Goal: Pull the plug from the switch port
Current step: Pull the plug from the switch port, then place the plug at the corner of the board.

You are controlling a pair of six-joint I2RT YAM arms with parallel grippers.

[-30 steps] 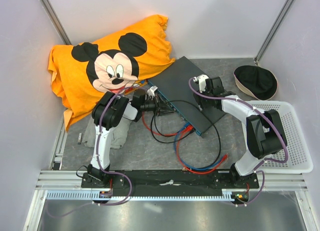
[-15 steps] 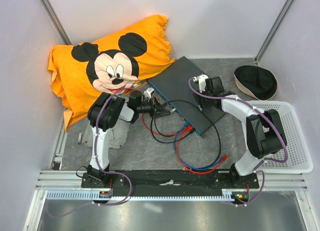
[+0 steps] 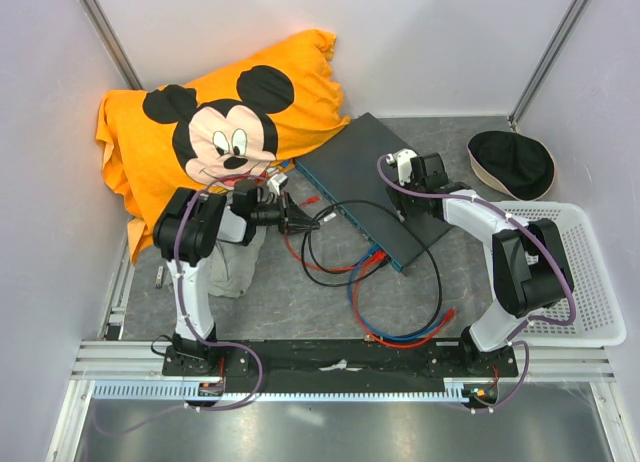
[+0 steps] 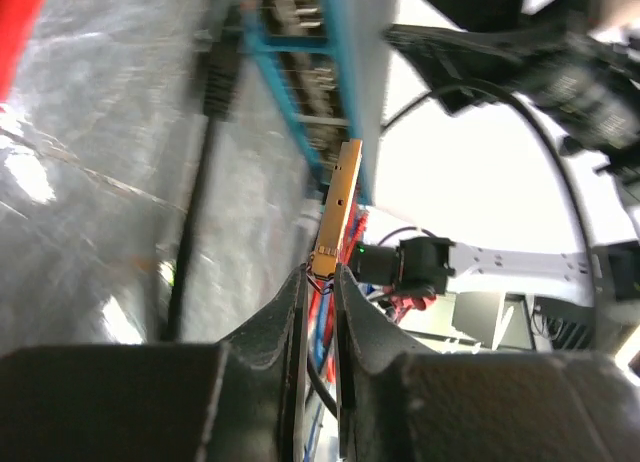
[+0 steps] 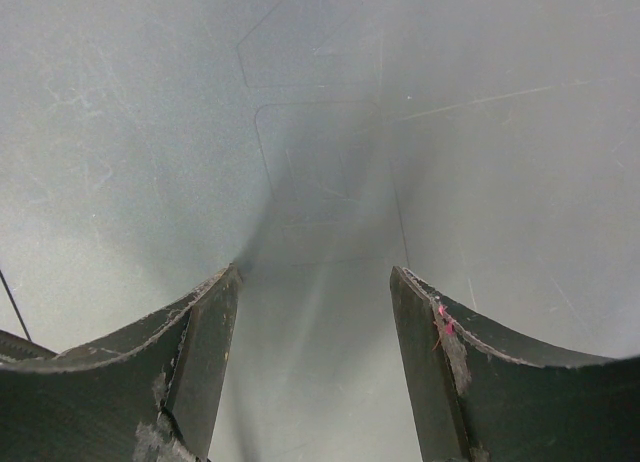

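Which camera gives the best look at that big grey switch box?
The top external view: nearly the whole switch shows there. The left wrist view catches only its blurred teal socket face; the right wrist view, just bare grey metal.

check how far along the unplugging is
Done, it seems: the plug is pinched in the left gripper and, seen from above, sits clear of the teal port face of the switch. In hand: the right gripper is open against the switch's grey top, apparently steadying it. Left: probably only setting the plug down and letting go.
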